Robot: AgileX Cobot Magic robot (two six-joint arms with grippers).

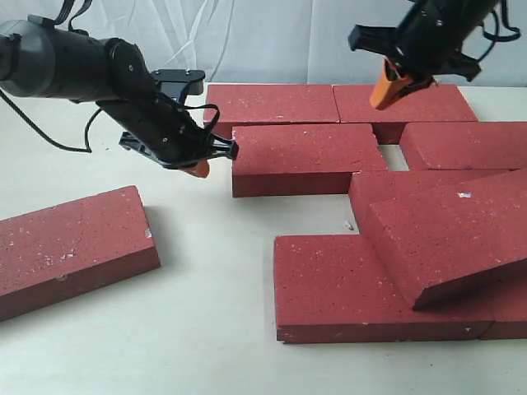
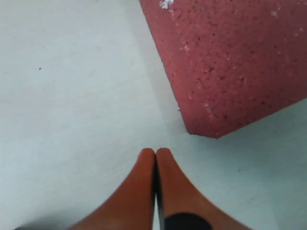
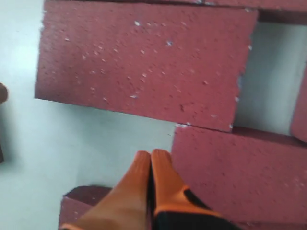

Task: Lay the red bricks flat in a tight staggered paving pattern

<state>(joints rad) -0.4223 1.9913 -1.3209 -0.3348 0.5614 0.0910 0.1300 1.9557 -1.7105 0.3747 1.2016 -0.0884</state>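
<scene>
Bricks fill the near ground. A dark red, white-speckled rectangular paver brick (image 1: 329,288) lies flat on the pale off-white table (image 1: 206,346). A tilted brick (image 1: 449,239) leans across its right end, with one long edge propped up. Off to the left a lone brick (image 1: 70,247) lies flat, well apart from the rest.

Farther back, my left gripper (image 1: 198,169) (image 2: 155,153) hangs low over the table. Its orange fingertips are pressed together on nothing, just beside the left end of the middle brick (image 1: 305,156). To the right of that brick lies a flat side brick (image 1: 469,144), with a small gap of bare table between the two.

Farthest off, a back-left brick (image 1: 272,103) and a back-right brick (image 1: 436,103) lie end to end. My right gripper (image 1: 387,90) (image 3: 150,155) hovers high up, nearer than these two, its tips closed together and empty.
</scene>
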